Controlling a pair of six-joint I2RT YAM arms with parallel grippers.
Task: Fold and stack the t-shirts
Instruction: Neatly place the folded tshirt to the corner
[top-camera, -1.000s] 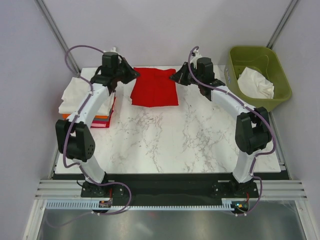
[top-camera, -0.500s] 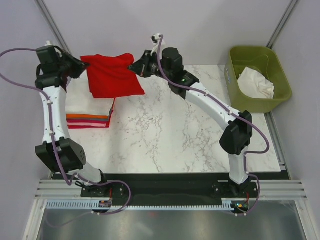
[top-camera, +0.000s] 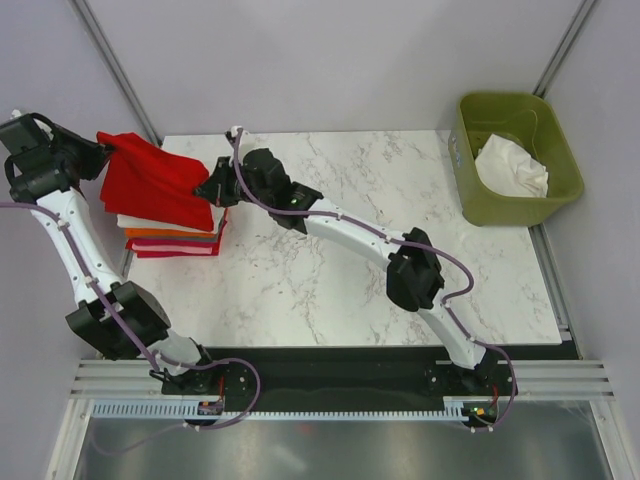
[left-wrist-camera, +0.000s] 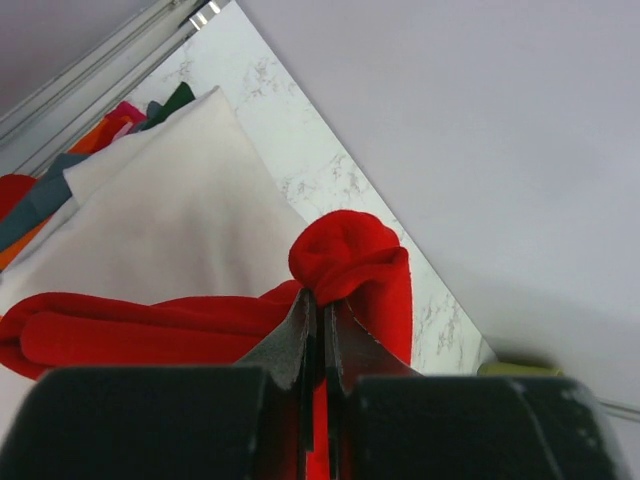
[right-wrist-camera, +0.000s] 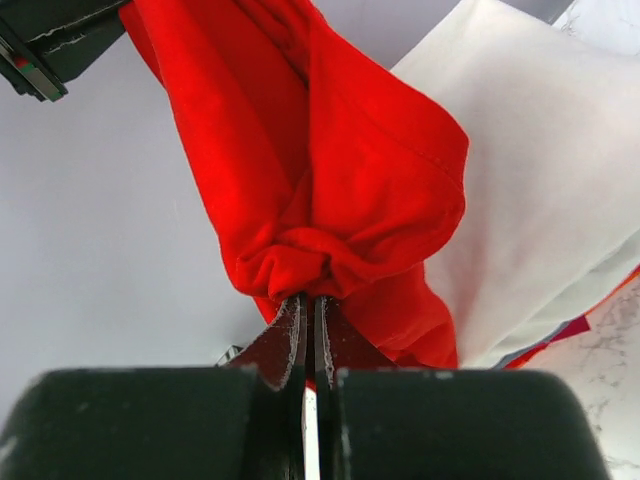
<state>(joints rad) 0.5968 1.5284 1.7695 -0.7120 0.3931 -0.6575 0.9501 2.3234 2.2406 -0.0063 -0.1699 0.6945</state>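
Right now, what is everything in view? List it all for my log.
red shirt: one, red, bunched, held over the stack at both ends
stack: one pile of folded shirts, white on top with orange, dark and pink layers under, table's far left
table: one, white marble
bin: one, green, beside the table's far right corner
white cloth: one, crumpled, in the bin
arms: two, white and black, both reaching left
left fingers: black, shut on the red shirt
right fingers: black, shut on the red shirt
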